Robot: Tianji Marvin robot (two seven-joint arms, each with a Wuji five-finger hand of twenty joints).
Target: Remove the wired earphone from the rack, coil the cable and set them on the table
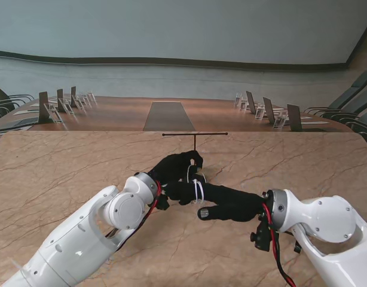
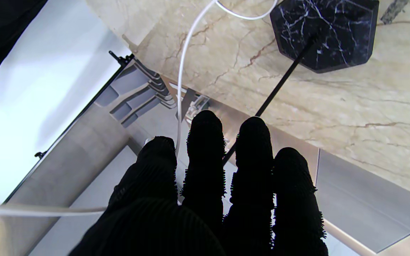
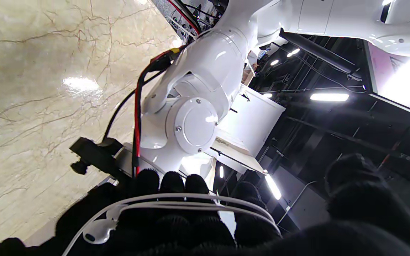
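The white earphone cable [image 1: 198, 190] is looped several times around the fingers of my black-gloved right hand [image 1: 222, 202]. In the right wrist view the loops [image 3: 190, 199] cross the fingers [image 3: 171, 185], and an earbud [image 3: 98, 231] rests against the glove. My left hand [image 1: 179, 166] sits just beyond the right hand and touches it. A strand of cable [image 2: 180, 89] runs between its fingers [image 2: 205, 153]. The thin black T-shaped rack [image 1: 195, 135] stands right behind both hands with its bar bare. Its black marble base [image 2: 326, 32] and rod [image 2: 279, 87] show in the left wrist view.
The beige marble table [image 1: 64, 173] spreads to both sides and toward me. Beyond its far edge is a long conference table [image 1: 168, 115] with chairs and name stands. My left forearm [image 3: 194, 117] fills much of the right wrist view.
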